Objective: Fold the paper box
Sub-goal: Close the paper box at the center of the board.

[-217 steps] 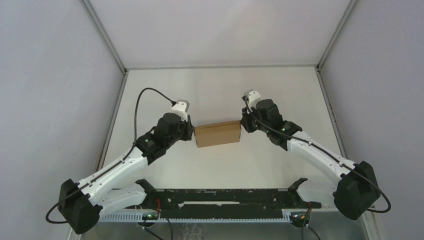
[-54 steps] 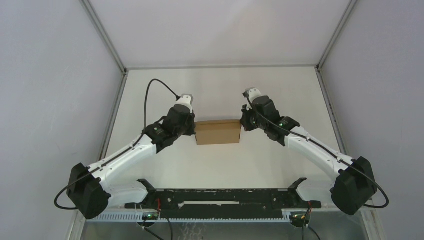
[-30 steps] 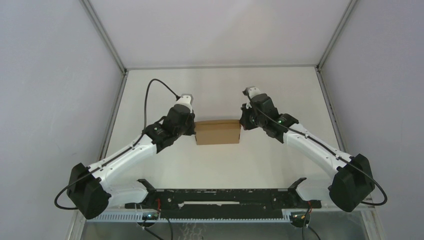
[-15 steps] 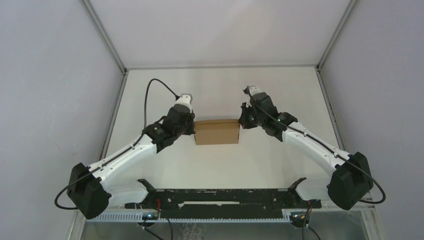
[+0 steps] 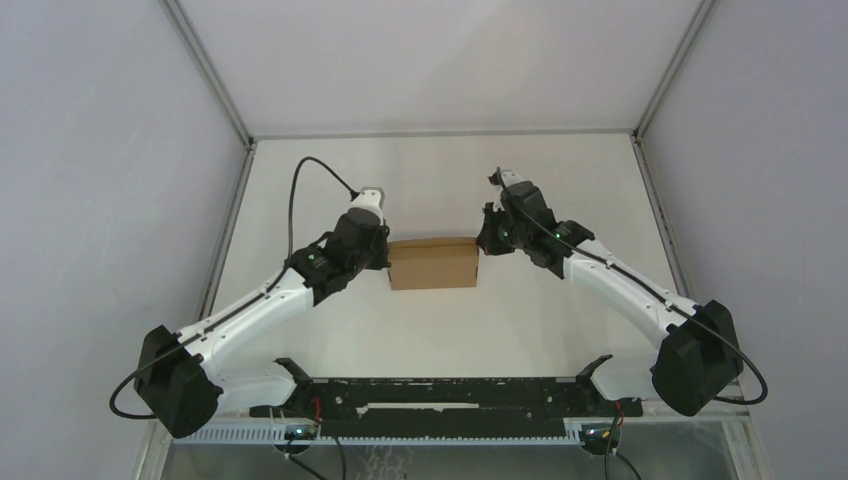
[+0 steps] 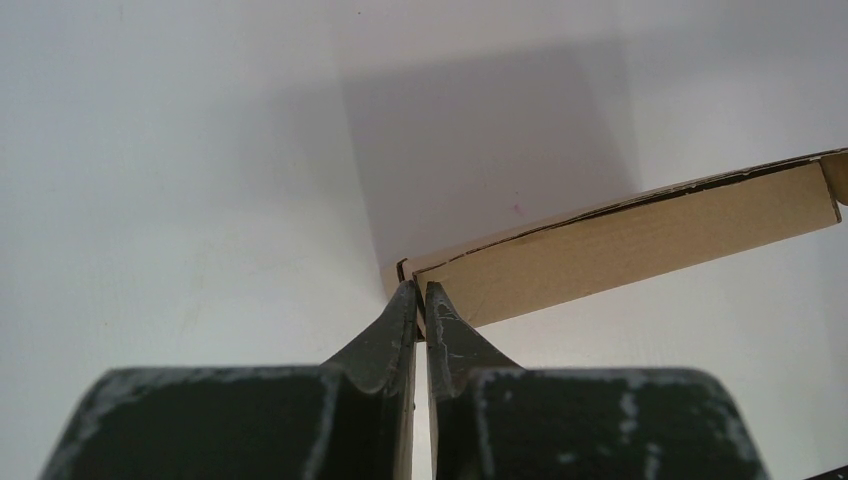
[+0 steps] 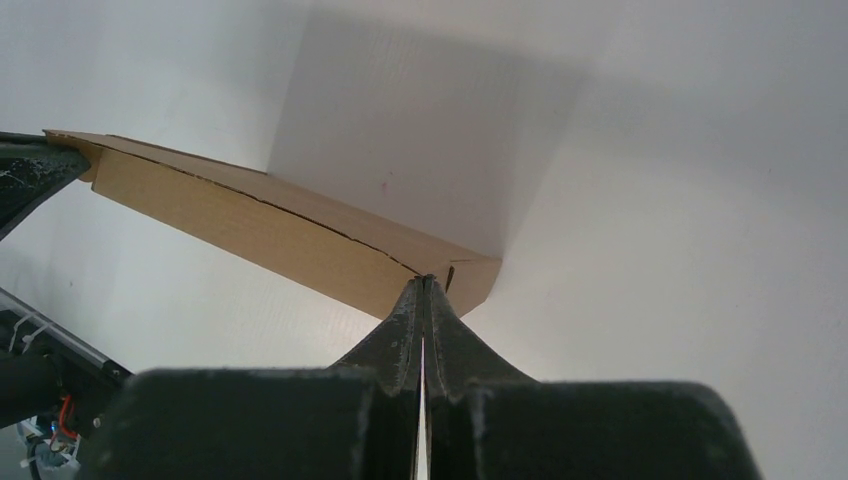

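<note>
A pale worktop (image 5: 440, 330) fills the space between grey side walls, and the two arms reach in over it from the near edge. The left arm (image 5: 250, 315) angles inward from the left and the right arm (image 5: 620, 290) from the right. Between them, near the middle of the worktop, sits the paper box (image 5: 433, 265), a closed brown cardboard block with its long side facing the arm bases and its lid seam showing as a thin dark line along the top edge (image 6: 640, 245) (image 7: 260, 235). The left tool (image 5: 384, 262) meets the box's left end. Seen from its wrist (image 6: 421, 300), its fingers are drawn almost together and pinch the cardboard edge at that corner. The right tool (image 5: 481, 243) meets the box's right end. Its fingers are pressed fully together (image 7: 427, 295) with the tips touching the corner there, and I cannot tell whether any cardboard is caught between them.
</note>
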`<state>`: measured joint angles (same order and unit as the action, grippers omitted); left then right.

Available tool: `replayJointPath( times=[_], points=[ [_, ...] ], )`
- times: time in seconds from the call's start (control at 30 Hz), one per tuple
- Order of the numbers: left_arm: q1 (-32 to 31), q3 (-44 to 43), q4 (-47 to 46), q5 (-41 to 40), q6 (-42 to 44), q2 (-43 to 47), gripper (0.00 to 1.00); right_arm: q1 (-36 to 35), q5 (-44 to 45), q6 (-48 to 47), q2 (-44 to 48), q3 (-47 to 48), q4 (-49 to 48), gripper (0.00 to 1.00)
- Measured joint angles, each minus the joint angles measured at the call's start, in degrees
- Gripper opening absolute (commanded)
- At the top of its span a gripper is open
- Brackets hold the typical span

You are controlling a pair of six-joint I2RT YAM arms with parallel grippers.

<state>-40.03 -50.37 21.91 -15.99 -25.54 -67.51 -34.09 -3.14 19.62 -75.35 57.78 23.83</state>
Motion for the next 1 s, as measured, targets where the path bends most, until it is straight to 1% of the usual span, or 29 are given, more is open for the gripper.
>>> replayJointPath(
  times=[1.0],
  points=[
    [0.1, 0.1, -0.3, -0.2, 0.0, 0.0, 0.08, 1.0, -1.6, 3.1, -2.1, 2.6, 2.6, 0.0]
  ],
)
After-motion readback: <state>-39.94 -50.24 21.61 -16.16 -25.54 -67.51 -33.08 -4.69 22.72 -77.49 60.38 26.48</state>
